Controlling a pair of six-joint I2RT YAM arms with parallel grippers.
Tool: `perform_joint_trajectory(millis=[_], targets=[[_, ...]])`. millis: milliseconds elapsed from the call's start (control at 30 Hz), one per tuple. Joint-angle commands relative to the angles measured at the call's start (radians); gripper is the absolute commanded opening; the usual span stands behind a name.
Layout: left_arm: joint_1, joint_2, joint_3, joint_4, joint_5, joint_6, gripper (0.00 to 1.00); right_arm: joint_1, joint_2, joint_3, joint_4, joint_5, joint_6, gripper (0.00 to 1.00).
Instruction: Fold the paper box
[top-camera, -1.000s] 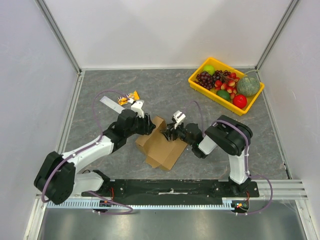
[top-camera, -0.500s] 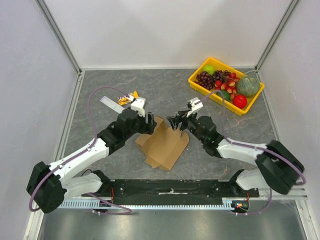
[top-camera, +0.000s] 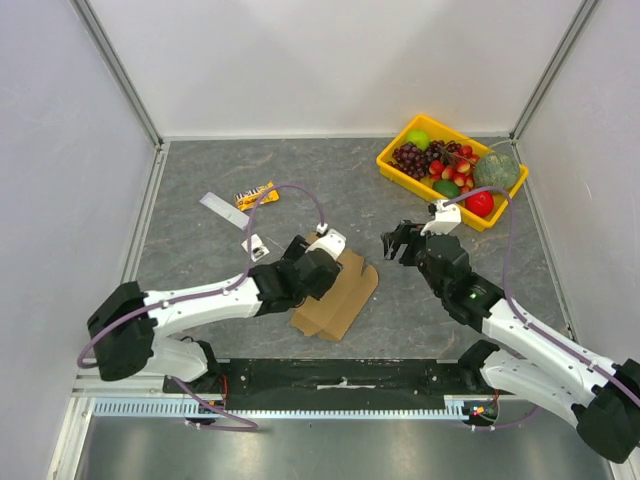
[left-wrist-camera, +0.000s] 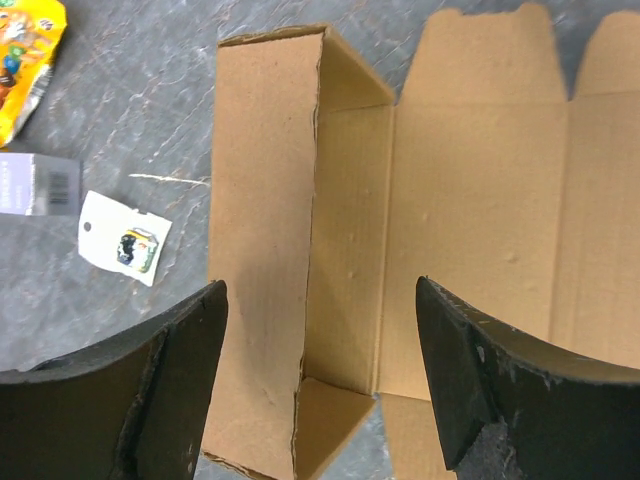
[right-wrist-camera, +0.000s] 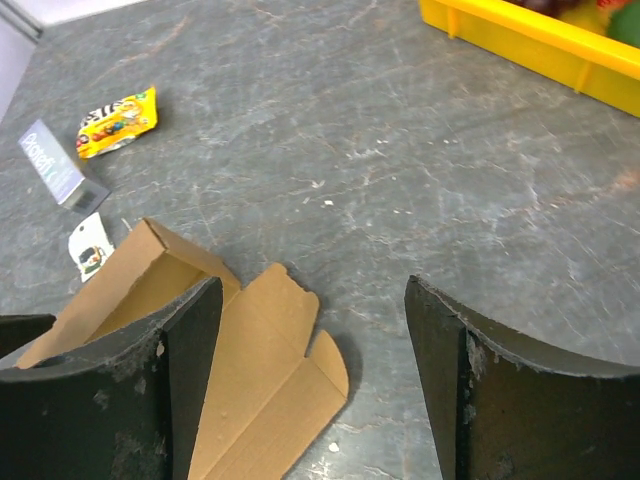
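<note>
A grey strip (top-camera: 214, 206) and an orange snack packet (top-camera: 256, 195) lie at the far left of the desk (top-camera: 330, 175). A small white tag (top-camera: 254, 246) sits nearer, just left of the box (top-camera: 345, 290). All three are clear of the cardboard.

The box lies near the middle of the desk, close to the near edge by the arm bases. It is only partly folded. Its left end stands up as an open trough with raised walls, and the rest spreads flat to the right, ending in rounded flaps.

The left claw (left-wrist-camera: 320, 290) hangs over the box, released and holding nothing, with its jaws wide above the trough.

The right claw (right-wrist-camera: 312, 285) is also released and empty. It sits over bare desk right of the box and apart from its flaps.

Open grey surface runs from there to the yellow tray (top-camera: 408, 180) of fruit in the far right corner. The far middle of the desk is bare up to the wall.
</note>
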Motion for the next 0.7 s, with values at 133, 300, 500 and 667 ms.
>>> perform_joint_trajectory(millis=[133,300,500,667], targets=[[-0.032,0.155,0.125,-0.071,-0.223,0.063,0.8,-0.08,-0.024,0.014,-0.101,-0.043,0.039,0.81],[-0.034,0.226,0.146,-0.079,-0.266,0.098,0.74,-0.1,-0.023,-0.011,-0.075,-0.071,0.038,0.81],[-0.037,0.257,0.152,-0.079,-0.29,0.112,0.59,-0.117,-0.031,-0.029,-0.061,-0.092,0.035,0.82],[-0.037,0.261,0.157,-0.073,-0.312,0.112,0.53,-0.125,-0.034,-0.042,-0.029,-0.118,0.041,0.81]])
